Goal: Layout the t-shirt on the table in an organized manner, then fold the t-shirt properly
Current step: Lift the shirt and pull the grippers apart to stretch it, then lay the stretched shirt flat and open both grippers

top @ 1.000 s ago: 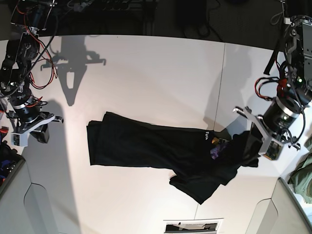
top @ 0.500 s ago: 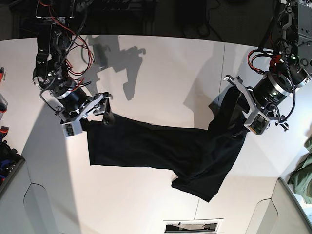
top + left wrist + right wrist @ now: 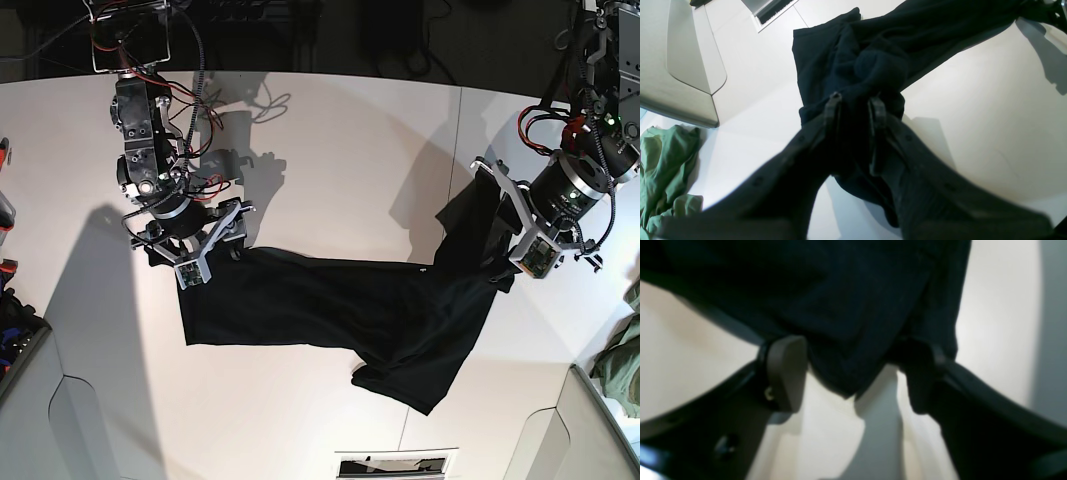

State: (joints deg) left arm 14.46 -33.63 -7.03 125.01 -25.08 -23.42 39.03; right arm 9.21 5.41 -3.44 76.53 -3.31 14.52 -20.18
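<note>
The black t-shirt [image 3: 330, 300] lies stretched in a long band across the white table [image 3: 330, 150], bunched at its right end. My left gripper [image 3: 503, 238] is shut on that bunched end and holds it off the table. In the left wrist view its fingers [image 3: 833, 103] pinch black cloth [image 3: 867, 60]. My right gripper [image 3: 205, 257] is over the shirt's left end. In the right wrist view its fingers [image 3: 786, 370] stand wide apart around a corner of the cloth [image 3: 846, 340]. The print and tag are hidden.
An olive-green garment [image 3: 625, 360] lies at the right edge and also shows in the left wrist view [image 3: 666, 166]. Grey panels sit at the front right [image 3: 590, 430] and front left [image 3: 30, 400]. A white sheet with a dark strip [image 3: 395, 465] lies at the front edge.
My right arm has swung in from the far left onto the shirt's left end. My left gripper still holds the right end up and has shifted it a little, stretching the shirt and hiding the print.
</note>
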